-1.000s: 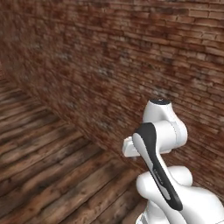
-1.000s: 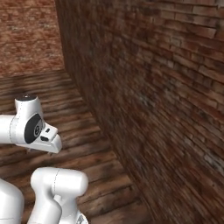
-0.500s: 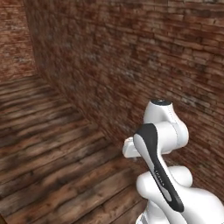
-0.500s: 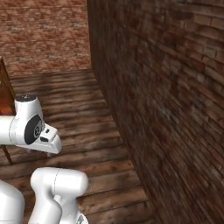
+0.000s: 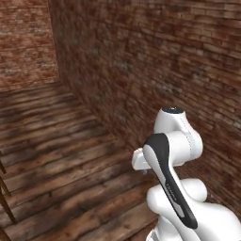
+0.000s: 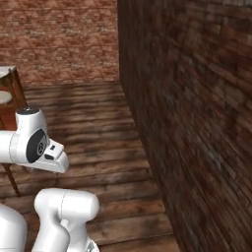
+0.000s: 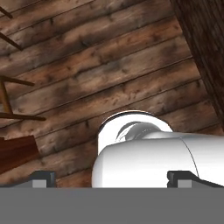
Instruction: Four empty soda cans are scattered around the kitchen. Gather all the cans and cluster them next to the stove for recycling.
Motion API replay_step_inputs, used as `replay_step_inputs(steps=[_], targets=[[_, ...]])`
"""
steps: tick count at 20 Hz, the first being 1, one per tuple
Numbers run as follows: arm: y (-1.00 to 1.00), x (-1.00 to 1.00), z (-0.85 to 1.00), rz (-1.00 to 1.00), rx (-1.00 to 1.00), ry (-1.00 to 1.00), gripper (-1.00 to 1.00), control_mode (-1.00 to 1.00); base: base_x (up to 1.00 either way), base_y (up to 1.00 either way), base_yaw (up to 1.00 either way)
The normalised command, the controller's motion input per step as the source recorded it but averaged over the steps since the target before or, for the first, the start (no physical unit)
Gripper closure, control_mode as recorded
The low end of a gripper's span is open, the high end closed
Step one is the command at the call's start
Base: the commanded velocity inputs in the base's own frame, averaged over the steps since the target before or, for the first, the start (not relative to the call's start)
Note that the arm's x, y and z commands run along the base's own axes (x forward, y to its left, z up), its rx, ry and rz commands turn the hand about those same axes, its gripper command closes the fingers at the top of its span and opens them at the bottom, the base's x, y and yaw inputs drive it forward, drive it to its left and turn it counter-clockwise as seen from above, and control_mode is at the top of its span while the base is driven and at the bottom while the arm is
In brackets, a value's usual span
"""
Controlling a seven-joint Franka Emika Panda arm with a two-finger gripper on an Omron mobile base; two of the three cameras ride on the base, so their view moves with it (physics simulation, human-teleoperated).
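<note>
The soda cans and the stove are out of view. My arm is folded close over the base, with its white elbow [image 5: 174,136] standing in front of a brick wall. In the hand view my gripper [image 7: 114,179] points down at the wooden floor over part of my own white body. Its two dark fingertips [image 7: 41,178] stand far apart at the bottom corners, so it is open with nothing between them.
A tall brick wall [image 5: 164,56] runs close along my right side [image 6: 197,108] and meets a second brick wall at a corner ahead. Wooden plank floor [image 5: 56,141] stretches to the left. A wooden table [image 6: 11,83] on thin dark legs [image 5: 5,200] stands at my left.
The whole picture has shifted as the base turns: the wall corner slides right in both base views and the wooden table comes into sight at the left. The arm keeps its folded pose.
</note>
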Motion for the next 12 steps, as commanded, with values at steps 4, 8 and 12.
replay_step_inputs(steps=[4,8,12], targets=[[0.00,0.00,0.00,0.00,0.00,0.00,-1.00,1.00,0.94,-0.01,0.18],[0.00,0.00,0.00,0.00,0.00,0.00,-1.00,1.00,0.64,0.00,0.11],[0.00,0.00,0.00,0.00,0.00,0.00,-1.00,1.00,0.78,0.05,0.13]])
